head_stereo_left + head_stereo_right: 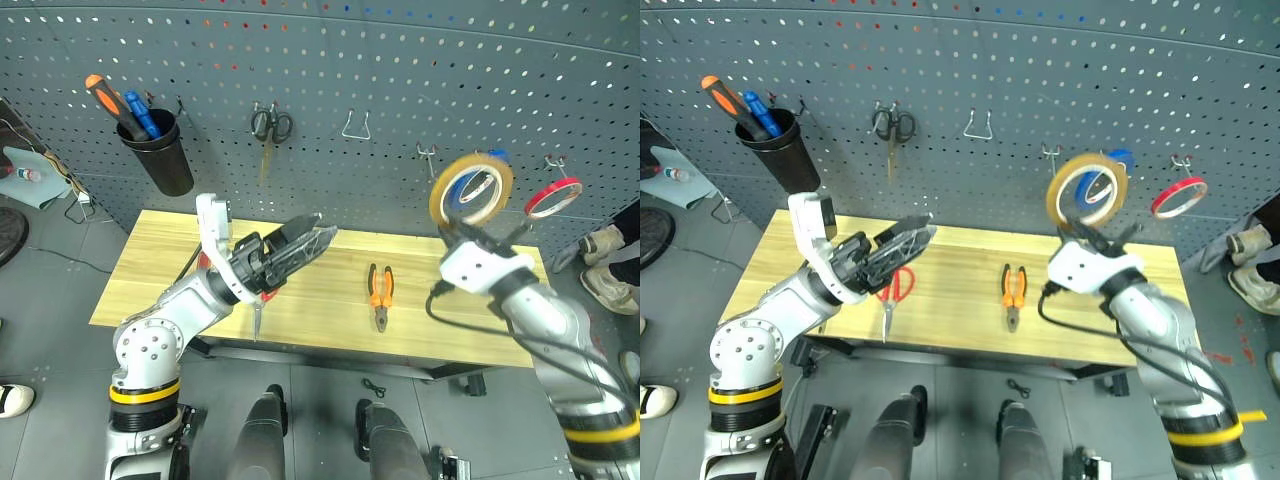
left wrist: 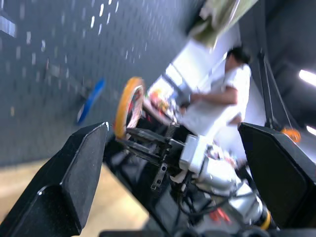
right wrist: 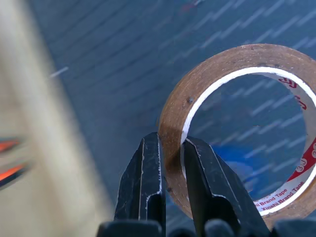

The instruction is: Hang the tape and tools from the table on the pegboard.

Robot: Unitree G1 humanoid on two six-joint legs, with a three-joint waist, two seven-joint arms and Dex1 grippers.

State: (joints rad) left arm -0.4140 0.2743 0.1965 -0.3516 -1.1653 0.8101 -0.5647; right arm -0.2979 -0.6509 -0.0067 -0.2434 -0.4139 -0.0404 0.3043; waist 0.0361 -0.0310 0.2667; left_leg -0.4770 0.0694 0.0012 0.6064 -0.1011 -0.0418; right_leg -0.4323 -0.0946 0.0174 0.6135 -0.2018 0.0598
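Right wrist view shows the right pincer (image 3: pixel 170 163) clamping the tape (image 3: pixel 237 123) by its rim before the pegboard (image 1: pixel 380 70), while the left pincer (image 1: pixel 305 243) hangs wide above the table (image 1: pixel 450 300).

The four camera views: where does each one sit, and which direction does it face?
Left eye view: head, facing down at the light wood table and dark grey-blue pegboard; both arms show.
Right eye view: same scene.
Left wrist view: between the open left gripper, facing the right arm.
Right wrist view: along the right gripper, shut on the yellowish-tan tape roll.
Shared: the tape roll.
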